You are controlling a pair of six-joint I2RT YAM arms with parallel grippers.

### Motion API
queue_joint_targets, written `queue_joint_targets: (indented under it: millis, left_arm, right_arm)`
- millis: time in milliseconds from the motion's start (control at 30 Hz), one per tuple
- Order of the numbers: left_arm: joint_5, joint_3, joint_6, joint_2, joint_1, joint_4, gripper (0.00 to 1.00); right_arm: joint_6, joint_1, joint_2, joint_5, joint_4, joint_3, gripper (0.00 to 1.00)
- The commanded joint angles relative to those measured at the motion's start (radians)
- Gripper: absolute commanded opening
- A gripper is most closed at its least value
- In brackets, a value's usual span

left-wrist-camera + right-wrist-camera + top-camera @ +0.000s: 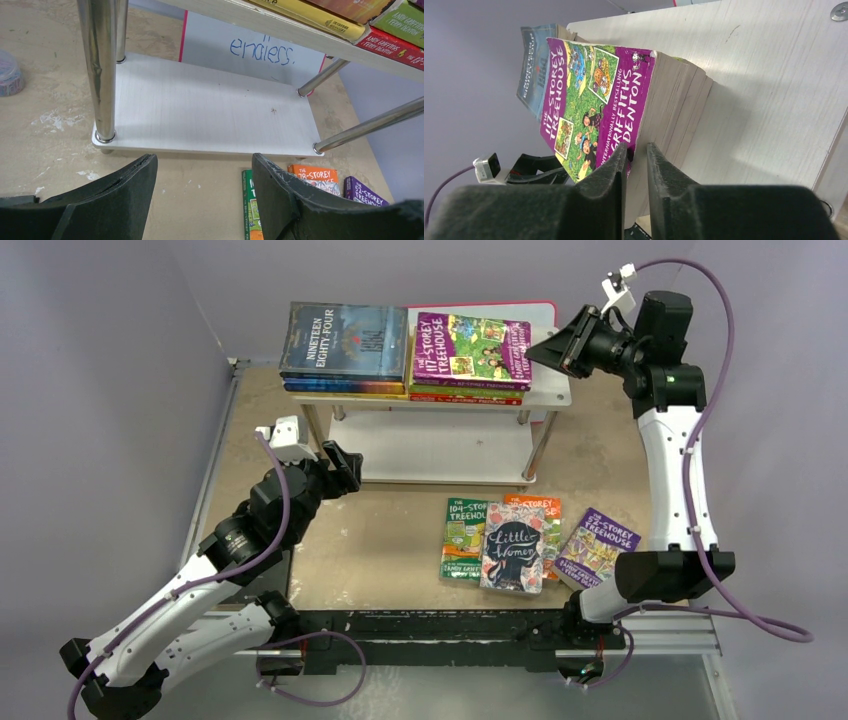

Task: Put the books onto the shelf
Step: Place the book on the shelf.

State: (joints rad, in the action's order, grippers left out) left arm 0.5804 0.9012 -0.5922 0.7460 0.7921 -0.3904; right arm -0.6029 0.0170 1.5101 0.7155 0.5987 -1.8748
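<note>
- The shelf [552,388] stands at the far side of the table [380,540]. Its top board holds two piles of books.
- Nineteen Eighty-Four [345,340] lies on top of the left pile. The purple Treehouse book [589,95] lies on top of the right pile.
- The bottom board [200,110] has no books on it.
- Four more books lie flat on the table in front of the shelf: a green Treehouse book [462,537], an orange one [540,508], Little Women [513,547] and a small purple one [598,545]. Little Women lies partly over the green and orange ones.
- The right gripper [636,147] is at the edge of the purple Treehouse book on the top board. Its fingers are close together with only a thin gap. I cannot tell if they pinch the cover or just sit by it.
- The left gripper [202,160] is spread wide and holds nothing. It is well above the table, near the front of the bottom board.
- These books look light and bendy, with smooth covers that may slip.
- A flat book is hard to get under. Little Women looks best to take next, by a side that sticks up over the others. Hold it near the spine, so it does not flop open.
</note>
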Motion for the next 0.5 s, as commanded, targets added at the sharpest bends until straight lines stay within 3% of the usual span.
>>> queue_joint_targets:
  millis: [0,467]
  left_arm:
    - [0.014,-0.001,-0.017,-0.011,-0.002,0.016,0.68]
    - [0.015,-0.001,-0.018,-0.009,-0.002,0.016,0.68]
  right_arm:
    - [0.020,-0.003,0.010,-0.006,-0.013,-0.031,0.16]
    - [-0.013,-0.009,0.031,0.041,-0.055,-0.023,0.15]
